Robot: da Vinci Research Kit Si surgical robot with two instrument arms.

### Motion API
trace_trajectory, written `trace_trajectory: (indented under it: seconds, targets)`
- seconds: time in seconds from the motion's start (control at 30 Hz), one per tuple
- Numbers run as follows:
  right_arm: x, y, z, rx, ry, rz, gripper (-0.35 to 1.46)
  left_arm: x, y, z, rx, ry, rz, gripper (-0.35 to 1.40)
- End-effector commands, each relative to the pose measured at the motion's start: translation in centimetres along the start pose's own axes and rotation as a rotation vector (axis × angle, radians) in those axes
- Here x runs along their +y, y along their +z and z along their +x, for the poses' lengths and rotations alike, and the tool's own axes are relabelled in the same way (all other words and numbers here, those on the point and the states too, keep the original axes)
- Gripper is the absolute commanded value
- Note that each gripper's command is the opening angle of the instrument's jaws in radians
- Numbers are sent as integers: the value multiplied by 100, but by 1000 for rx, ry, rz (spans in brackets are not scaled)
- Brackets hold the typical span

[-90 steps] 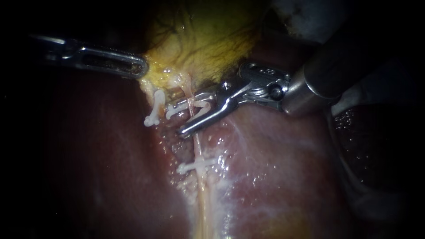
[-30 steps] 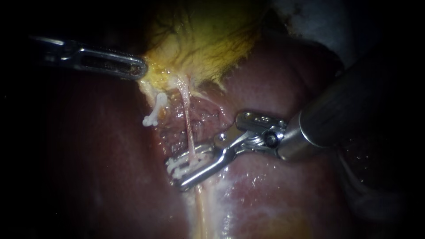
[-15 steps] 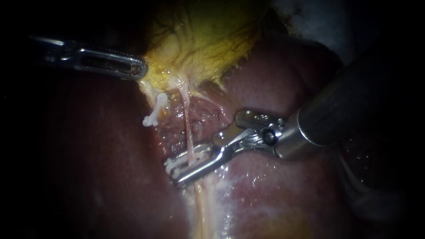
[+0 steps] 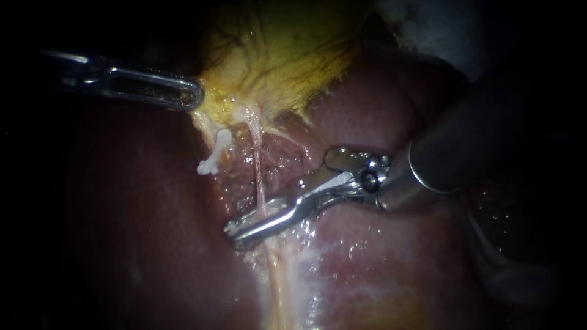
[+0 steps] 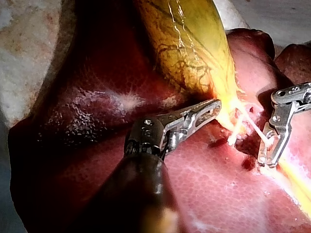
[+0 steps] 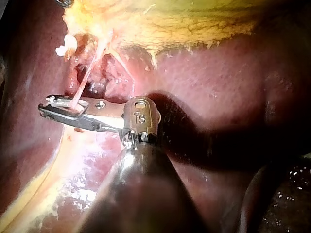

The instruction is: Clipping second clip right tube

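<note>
Steel lies nearest: your right instrument [image 4: 235, 229] crosses the right tube [image 4: 257, 174], its jaws squeezed almost together on the tube from both sides. Any clip between them is hidden in the endoscope view, and I judge the firing to be under way. Hold the jaws square to the tube and carry the squeeze through to the full. Do not pull or twist, because the tube is thin and stretched. Open fully before you back off along the shaft's own line.

Beyond the jaws, beside the tube, a white clip [image 4: 214, 154] sits on the neighbouring left tube, well clear of your tips. Farther on, your left instrument [image 4: 197, 95] has its jaws closed on the narrow end of the gallbladder [image 4: 275, 55], which tensions the tube; apply that pull evenly.

The right wrist view shows what the endoscope does not. There the tube enters the jaws toward their tips, and a pale fleck at the tip may be the clip's end. The left wrist view shows both instruments side on, with the liver [image 5: 218, 194] under them.
</note>
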Motion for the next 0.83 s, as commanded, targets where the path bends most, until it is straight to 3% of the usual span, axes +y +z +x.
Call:
trace_trajectory:
  seconds: [0.03,0.17,0.4,0.83]
  targets:
    - [1,0,0,0,0,-1,-35,0,0,0,0,0,0,-35]
    - [3,-2,1,-2,47,-10,-35,0,0,0,0,0,0,-35]
    - [4,-3,-2,-36,45,10,-35,-1,0,0,0,0,0,-35]
    - [4,-2,-2,-36,45,10,-35,-1,0,0,0,0,0,-35]
